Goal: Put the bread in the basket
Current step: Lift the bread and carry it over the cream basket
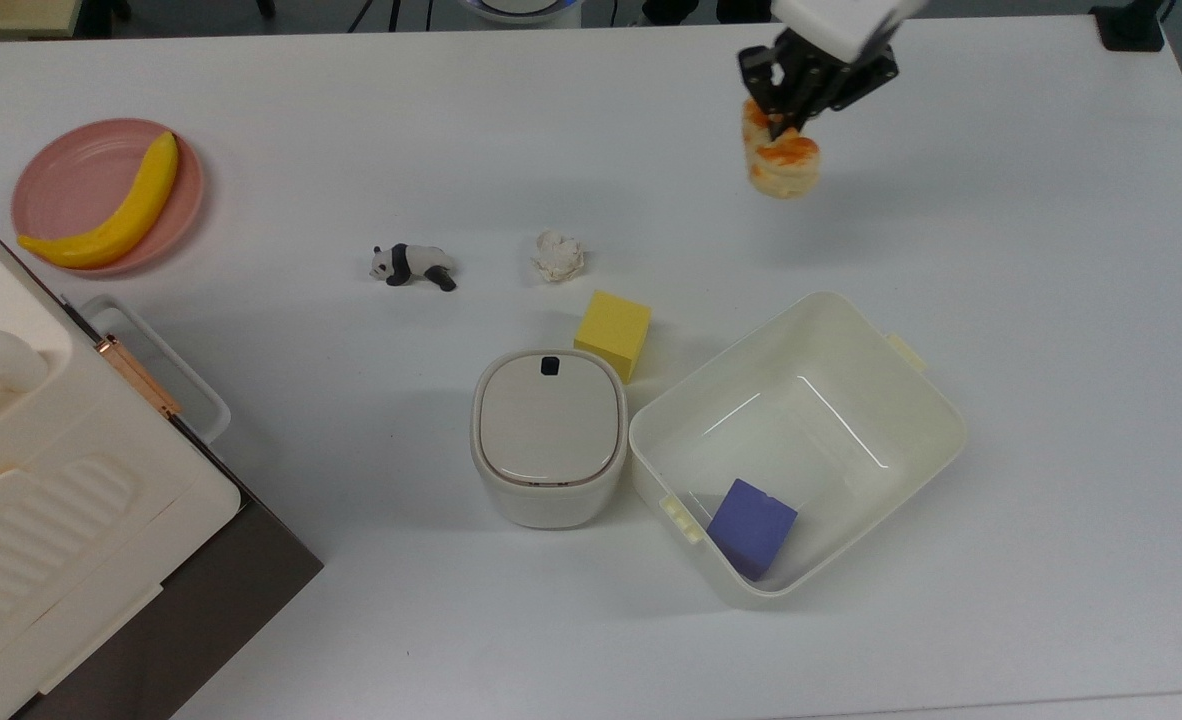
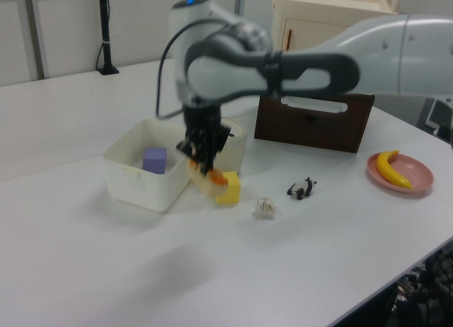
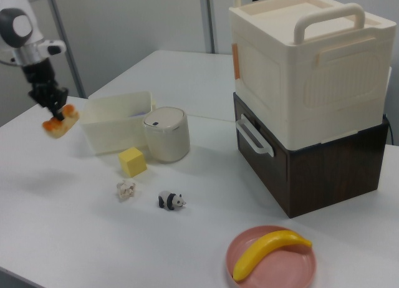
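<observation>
The bread (image 1: 781, 158) (image 2: 207, 178) (image 3: 60, 124), a cream loaf with orange-brown glaze, hangs tilted in the air well above the table, with my gripper (image 1: 786, 112) (image 2: 202, 159) (image 3: 57, 115) shut on its middle. The basket (image 1: 911, 385) (image 2: 134, 182) (image 3: 115, 123) is a cream-white squarish tub at the lower right of the top view, with a purple block (image 1: 750, 527) (image 2: 154, 160) inside it. In the top view the bread hangs above the bare table beyond the basket's far rim.
A lidded round container (image 1: 549, 435) stands against the basket's left side in the top view, with a yellow cube (image 1: 613, 333) behind it. A paper ball (image 1: 558, 255), a toy panda (image 1: 412, 266), a banana on a pink plate (image 1: 61, 190) and a cream-and-brown cabinet (image 1: 41, 520) lie further left.
</observation>
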### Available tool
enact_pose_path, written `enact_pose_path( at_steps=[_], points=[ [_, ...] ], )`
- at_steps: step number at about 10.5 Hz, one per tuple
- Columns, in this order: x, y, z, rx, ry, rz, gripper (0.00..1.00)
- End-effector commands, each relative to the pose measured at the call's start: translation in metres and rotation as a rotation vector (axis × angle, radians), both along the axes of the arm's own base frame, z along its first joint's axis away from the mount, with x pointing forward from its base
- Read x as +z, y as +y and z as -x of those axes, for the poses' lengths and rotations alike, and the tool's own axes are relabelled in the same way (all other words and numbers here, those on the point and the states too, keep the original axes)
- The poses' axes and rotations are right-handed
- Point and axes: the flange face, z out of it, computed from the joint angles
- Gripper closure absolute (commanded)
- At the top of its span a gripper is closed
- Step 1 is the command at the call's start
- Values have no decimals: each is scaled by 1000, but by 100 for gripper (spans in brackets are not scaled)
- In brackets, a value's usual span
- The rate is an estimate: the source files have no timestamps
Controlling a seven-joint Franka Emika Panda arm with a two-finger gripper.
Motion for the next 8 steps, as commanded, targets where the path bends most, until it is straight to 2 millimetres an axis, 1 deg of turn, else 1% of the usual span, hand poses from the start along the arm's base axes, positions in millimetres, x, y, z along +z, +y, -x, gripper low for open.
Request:
enact_pose_path(
  at_steps=[1,2,3,4,5,6,7,8],
  points=[
    [-1,-35,-53,-117,-155,-67,87],
    [-10,-37,-70,-191,-219,-92,85],
    [-19,-35,-89,-275,-293,-125,84],
    [-28,-36,-99,-340,-337,-127,63],
    [-29,-35,-101,-391,-361,-136,1],
    [-29,-37,-102,-404,-364,-139,0],
    [-25,-47,-105,-421,-367,-142,0],
    [-23,-51,-106,-427,-369,-140,0]
  ],
)
